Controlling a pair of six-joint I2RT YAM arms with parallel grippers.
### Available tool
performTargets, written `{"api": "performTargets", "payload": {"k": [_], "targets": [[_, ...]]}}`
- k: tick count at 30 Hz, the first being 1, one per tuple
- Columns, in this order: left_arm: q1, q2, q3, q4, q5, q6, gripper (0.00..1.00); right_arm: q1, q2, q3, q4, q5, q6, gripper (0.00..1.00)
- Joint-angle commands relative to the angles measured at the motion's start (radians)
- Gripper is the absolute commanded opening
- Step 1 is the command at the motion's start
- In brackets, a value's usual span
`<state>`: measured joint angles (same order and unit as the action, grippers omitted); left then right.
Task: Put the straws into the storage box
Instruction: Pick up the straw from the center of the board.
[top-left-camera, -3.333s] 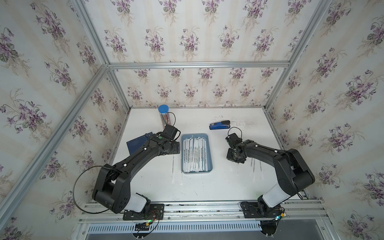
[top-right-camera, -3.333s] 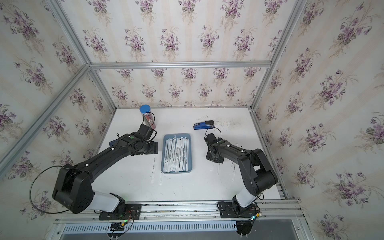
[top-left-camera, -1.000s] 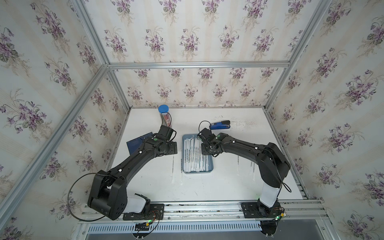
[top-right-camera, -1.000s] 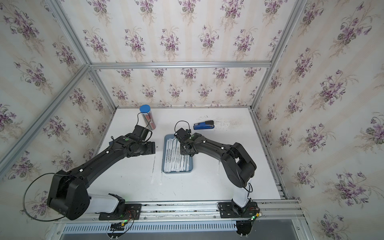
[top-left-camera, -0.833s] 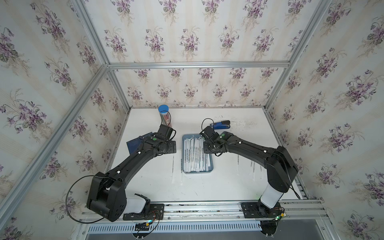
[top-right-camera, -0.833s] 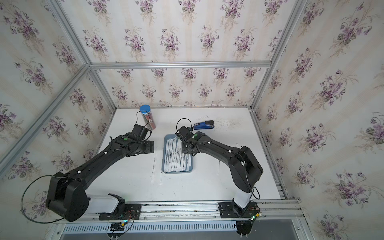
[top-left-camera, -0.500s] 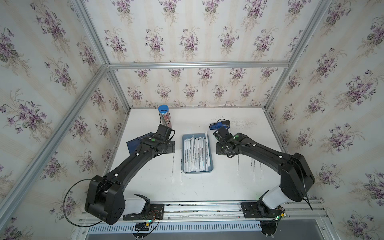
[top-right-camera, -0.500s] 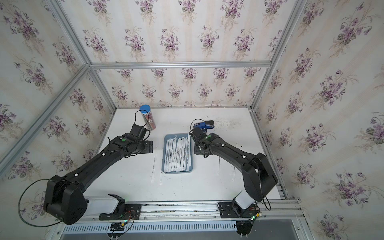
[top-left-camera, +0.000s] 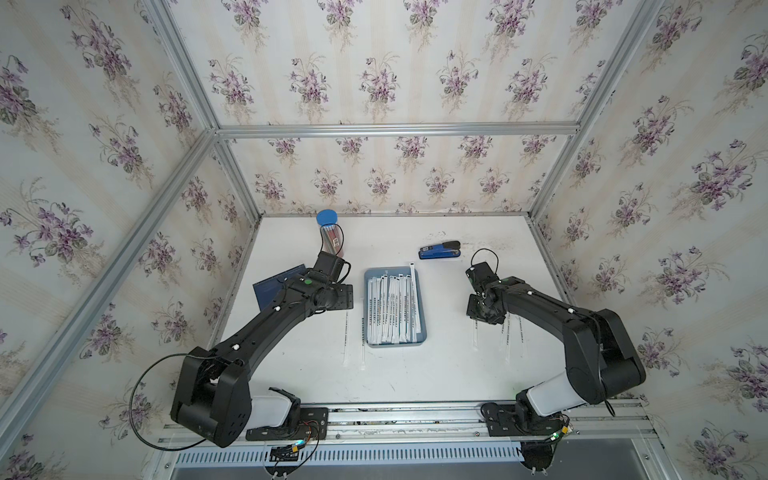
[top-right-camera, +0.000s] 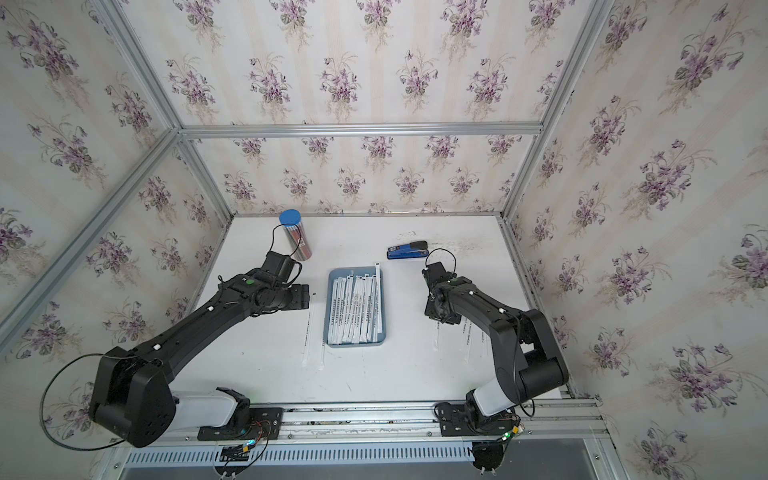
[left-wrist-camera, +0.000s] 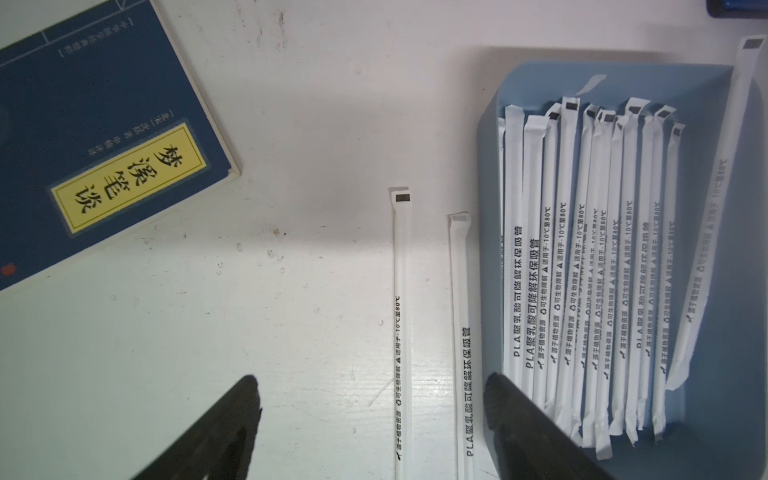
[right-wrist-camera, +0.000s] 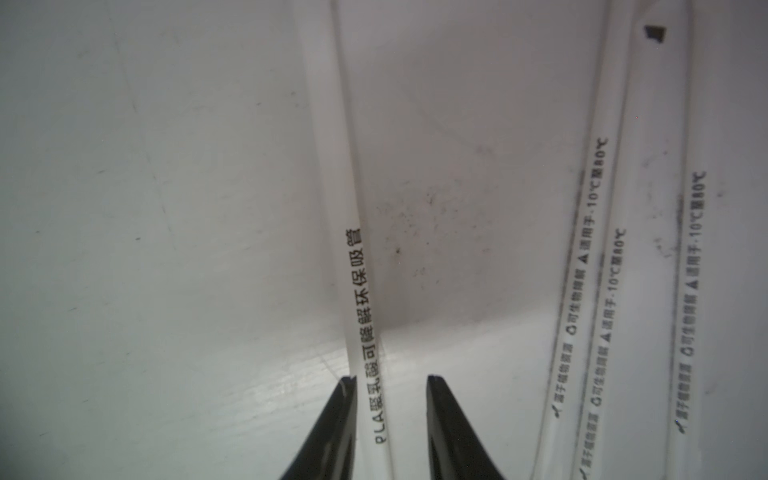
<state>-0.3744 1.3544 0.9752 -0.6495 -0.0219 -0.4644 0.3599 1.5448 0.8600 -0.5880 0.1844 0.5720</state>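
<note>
The grey-blue storage box (top-left-camera: 395, 344) (top-right-camera: 355, 345) sits mid-table, filled with several white straws (top-left-camera: 392, 307) (left-wrist-camera: 582, 270). One straw (left-wrist-camera: 715, 208) leans over its right rim, poking past the far end. Two loose straws (top-left-camera: 345, 340) (left-wrist-camera: 402, 311) lie left of the box. My left gripper (top-left-camera: 344, 297) (left-wrist-camera: 372, 382) hovers wide open above them, both straws showing between its fingers. Four loose straws (top-left-camera: 505, 340) lie to the right. My right gripper (top-left-camera: 482, 309) (right-wrist-camera: 390, 380) is low over the leftmost of them (right-wrist-camera: 357, 270), jaws slightly apart around it, with a gap on one side.
A navy notebook (top-left-camera: 274, 286) (left-wrist-camera: 104, 137) lies left of my left gripper. A clear tube with a blue cap (top-left-camera: 330, 232) stands at the back left. A blue stapler (top-left-camera: 439, 250) lies behind the box. Aluminium frame rails and papered walls enclose the table.
My right arm swung from over the box's far end out to the right and down over the loose straws, its jaws widening. The left arm barely moved.
</note>
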Motion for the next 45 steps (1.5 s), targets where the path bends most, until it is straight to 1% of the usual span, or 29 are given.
{"api": "performTargets", "payload": {"k": [1,7,19,29,31,34,37,42,45], "targets": [[-0.001,0.009,-0.002,0.019,0.024,-0.008,0.85,0.001,0.021,0.005,0.056,-0.027,-0.023,0.33],[-0.001,0.012,-0.008,0.019,0.017,-0.01,0.85,0.001,0.058,0.004,0.077,-0.022,-0.033,0.31],[0.0,0.015,-0.008,0.018,0.019,-0.009,0.85,-0.013,0.085,-0.03,0.115,-0.017,-0.058,0.25],[0.0,0.014,-0.004,0.016,0.02,-0.013,0.85,-0.016,0.08,-0.042,0.129,-0.025,-0.072,0.17],[0.0,0.016,-0.003,0.017,0.022,-0.013,0.85,-0.016,0.072,-0.042,0.119,-0.02,-0.069,0.18],[0.0,0.017,-0.001,0.018,0.022,-0.011,0.85,-0.016,0.054,-0.036,0.101,-0.006,-0.063,0.24],[-0.001,0.021,0.002,0.02,0.027,-0.013,0.85,-0.016,0.048,-0.022,0.088,0.007,-0.066,0.27],[0.0,0.023,0.005,0.02,0.03,-0.013,0.85,-0.016,0.087,-0.031,0.108,-0.003,-0.071,0.28],[-0.001,0.017,0.005,0.017,0.025,-0.011,0.85,-0.016,0.098,-0.055,0.138,-0.031,-0.067,0.24]]}}
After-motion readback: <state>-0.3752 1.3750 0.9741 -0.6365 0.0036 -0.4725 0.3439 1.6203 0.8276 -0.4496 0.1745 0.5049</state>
